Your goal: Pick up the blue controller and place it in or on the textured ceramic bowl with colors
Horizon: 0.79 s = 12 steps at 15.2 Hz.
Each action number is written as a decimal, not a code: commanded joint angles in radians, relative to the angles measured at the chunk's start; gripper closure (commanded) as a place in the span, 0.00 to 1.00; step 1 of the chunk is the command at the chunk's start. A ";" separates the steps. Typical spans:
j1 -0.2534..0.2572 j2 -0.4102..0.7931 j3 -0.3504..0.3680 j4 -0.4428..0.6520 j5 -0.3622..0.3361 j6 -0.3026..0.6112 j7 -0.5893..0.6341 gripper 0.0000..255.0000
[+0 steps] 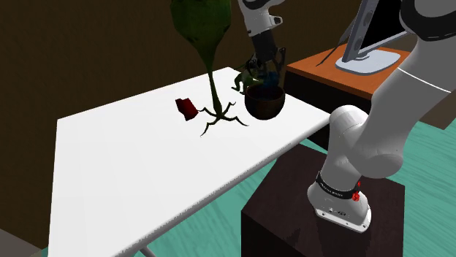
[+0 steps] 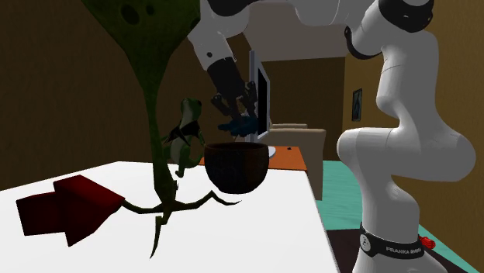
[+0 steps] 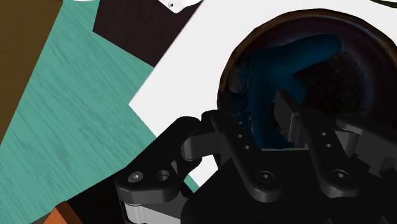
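My black gripper (image 2: pixel 236 115) hangs just above the dark brown bowl (image 2: pixel 236 165), shut on the blue controller (image 2: pixel 240 124). In the wrist view the controller (image 3: pixel 280 70) is clasped between the two fingers (image 3: pixel 234 124) and reaches out over the bowl's dark inside, inside its rim (image 3: pixel 234 57). In the shoulder view the gripper (image 1: pixel 264 73) and the bowl (image 1: pixel 264 104) stand at the far right corner of the white table (image 1: pixel 139 168).
A green frog figure (image 2: pixel 186 130) stands close behind the bowl. A tall dark green plant-like thing (image 1: pixel 210 66) with spreading roots stands beside it, and a dark red block (image 1: pixel 186 108) lies further left. An orange desk with a monitor (image 1: pixel 369 40) is behind.
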 commanded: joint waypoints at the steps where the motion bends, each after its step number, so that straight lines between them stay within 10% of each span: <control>1: 0.001 0.000 0.004 0.027 0.002 -0.026 -0.001 1.00; 12: 0.008 0.012 0.008 0.025 0.015 -0.016 0.010 1.00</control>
